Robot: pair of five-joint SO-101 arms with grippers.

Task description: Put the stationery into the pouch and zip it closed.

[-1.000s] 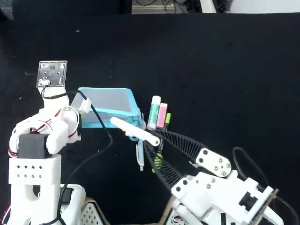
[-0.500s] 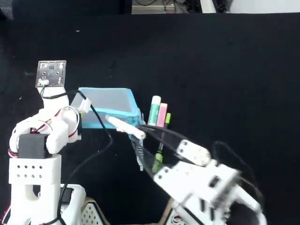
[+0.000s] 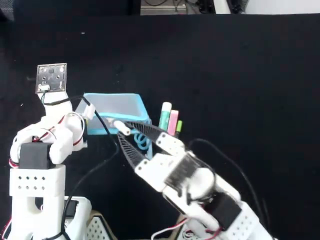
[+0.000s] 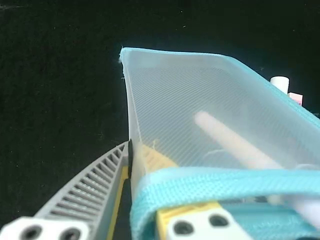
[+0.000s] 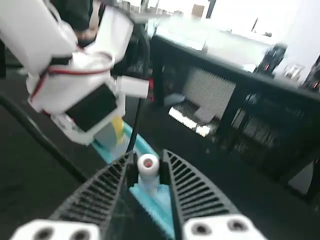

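Note:
A light-blue translucent pouch (image 3: 114, 108) lies left of centre, its mouth facing the arms. My left gripper (image 3: 92, 123) is shut on the pouch's near left edge; in the left wrist view one finger (image 4: 90, 195) sits outside the wall of the pouch (image 4: 200, 100) and a yellow pad inside. My right gripper (image 3: 123, 132) is shut on a white pen (image 3: 121, 128), whose far end reaches into the pouch mouth. That white pen (image 4: 230, 145) shows through the mesh. The white pen (image 5: 148, 166) is clamped between the black fingers. A green-and-white marker (image 3: 164, 116), a pink stick (image 3: 173, 122) and a green pen (image 3: 178, 126) lie right of the pouch.
The black table stretches open to the right and back. A cable (image 3: 107, 137) runs from the left arm across the pouch's near side. The right arm's body (image 3: 190, 180) covers the table in front of the pouch. A square metal plate (image 3: 51, 78) sits at the far left.
The right arm swung left with the white pen, bringing its end from beside the pouch corner into the mouth. The arm now covers a blue pen that lay in front. The left arm stayed put.

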